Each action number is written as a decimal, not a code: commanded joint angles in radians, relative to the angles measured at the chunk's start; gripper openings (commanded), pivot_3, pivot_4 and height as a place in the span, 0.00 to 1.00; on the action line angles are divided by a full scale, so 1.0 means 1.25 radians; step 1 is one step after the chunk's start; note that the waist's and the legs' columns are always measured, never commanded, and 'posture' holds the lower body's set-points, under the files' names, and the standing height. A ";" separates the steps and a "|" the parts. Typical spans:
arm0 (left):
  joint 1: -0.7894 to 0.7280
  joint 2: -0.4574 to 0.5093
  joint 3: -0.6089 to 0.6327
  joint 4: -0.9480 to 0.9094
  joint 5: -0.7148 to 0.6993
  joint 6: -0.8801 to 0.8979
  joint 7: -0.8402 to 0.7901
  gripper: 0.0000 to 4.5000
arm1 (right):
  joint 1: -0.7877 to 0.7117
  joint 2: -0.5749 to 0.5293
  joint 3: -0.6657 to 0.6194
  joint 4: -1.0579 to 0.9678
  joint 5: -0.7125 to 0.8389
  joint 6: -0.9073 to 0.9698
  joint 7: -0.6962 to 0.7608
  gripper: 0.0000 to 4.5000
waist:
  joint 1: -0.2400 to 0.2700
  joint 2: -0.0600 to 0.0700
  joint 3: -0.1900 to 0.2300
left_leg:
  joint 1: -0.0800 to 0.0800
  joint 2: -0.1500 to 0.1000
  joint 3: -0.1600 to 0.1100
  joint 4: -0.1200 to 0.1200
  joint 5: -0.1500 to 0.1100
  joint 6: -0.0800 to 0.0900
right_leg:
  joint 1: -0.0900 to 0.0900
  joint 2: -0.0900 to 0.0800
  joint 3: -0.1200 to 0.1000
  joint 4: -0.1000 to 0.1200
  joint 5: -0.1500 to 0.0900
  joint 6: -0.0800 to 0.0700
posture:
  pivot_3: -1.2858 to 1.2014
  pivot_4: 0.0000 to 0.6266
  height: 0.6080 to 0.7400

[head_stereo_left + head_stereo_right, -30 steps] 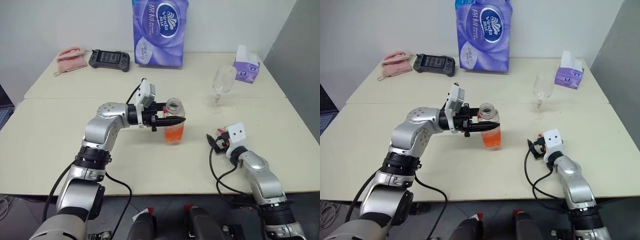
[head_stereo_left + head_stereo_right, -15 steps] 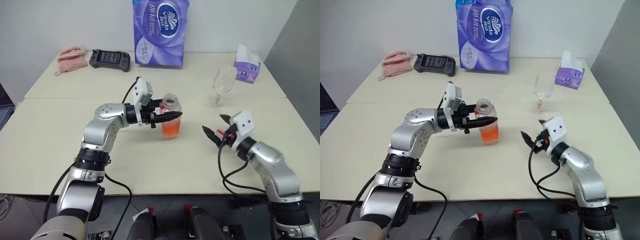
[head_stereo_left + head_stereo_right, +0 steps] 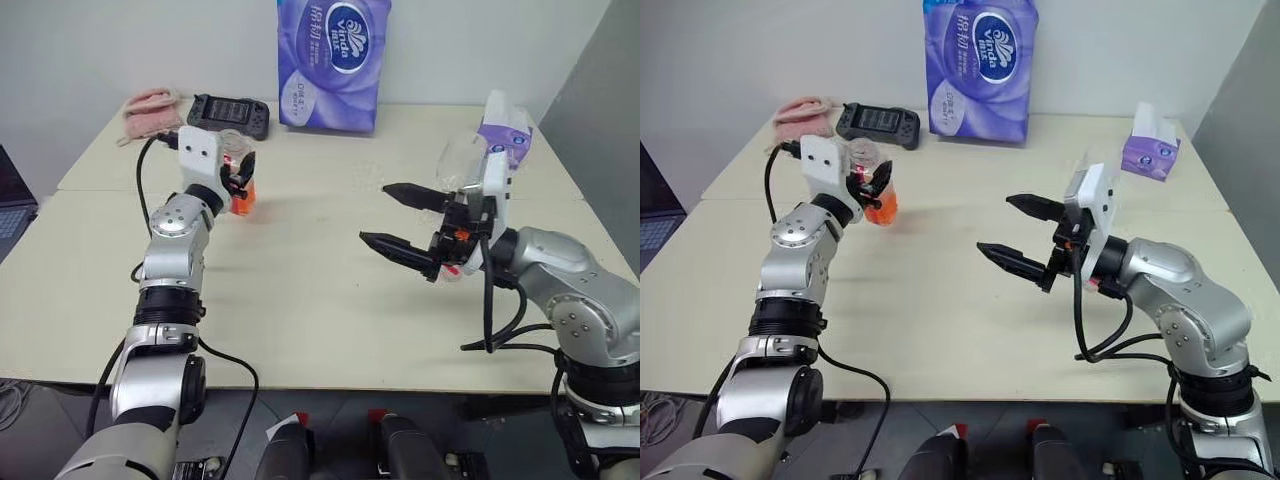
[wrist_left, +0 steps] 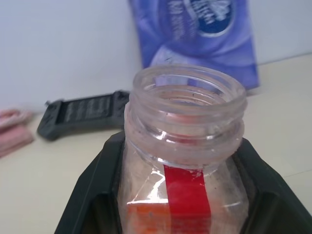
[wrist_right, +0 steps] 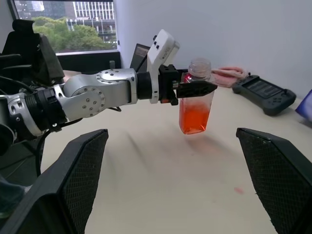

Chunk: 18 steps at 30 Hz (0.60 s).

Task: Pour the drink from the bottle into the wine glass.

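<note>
Bottle (image 5: 197, 97), small, clear plastic, uncapped, with a red label strip: clamped upright in the left gripper (image 5: 195, 88) and lifted clear of the cream-coloured surface (image 3: 300, 290), near its left side. Translucent orange-red drink (image 5: 196, 117) fills the lower half. Right gripper (image 3: 405, 222): fingers spread wide, holding nothing, raised above the surface. Clear stemmed wine glass (image 3: 456, 160) stands behind it. At the white back wall: purple tissue pack (image 3: 334, 62), black handheld controller (image 3: 228, 112), pink cloth (image 3: 150, 105), purple tissue box (image 3: 510, 130).
</note>
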 commanded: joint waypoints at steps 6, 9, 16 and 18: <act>-0.041 -0.003 0.061 0.105 -0.042 -0.083 -0.005 0.48 | -0.025 0.004 -0.006 0.011 -0.011 -0.025 0.012 1.00 | -0.001 0.000 0.000 | 0.001 0.001 0.001 0.000 0.000 0.000 | 0.000 0.001 -0.001 0.000 0.001 -0.001 | 0.52 0.24 1.00; -0.049 -0.001 0.072 0.134 -0.056 -0.086 -0.029 0.48 | -0.026 0.007 0.000 0.016 -0.018 -0.031 0.012 1.00 | -0.001 0.000 0.000 | 0.001 0.001 0.001 0.000 0.001 0.001 | 0.000 0.001 -0.002 0.001 0.002 -0.001 | 0.52 0.24 1.00; -0.063 0.020 0.075 0.196 -0.047 -0.084 -0.033 0.48 | -0.018 0.010 0.003 0.001 -0.018 -0.028 -0.002 1.00 | -0.001 0.000 0.000 | 0.001 0.001 0.001 0.000 0.001 0.001 | 0.000 0.001 -0.002 0.001 0.002 0.000 | 0.52 0.24 1.00; -0.071 0.026 0.076 0.217 -0.048 -0.079 -0.038 0.48 | -0.020 0.012 0.005 -0.002 -0.018 -0.025 -0.008 1.00 | -0.001 0.000 0.000 | 0.001 0.001 0.001 0.000 0.001 0.001 | 0.000 0.001 -0.002 0.001 0.002 0.000 | 0.52 0.24 1.00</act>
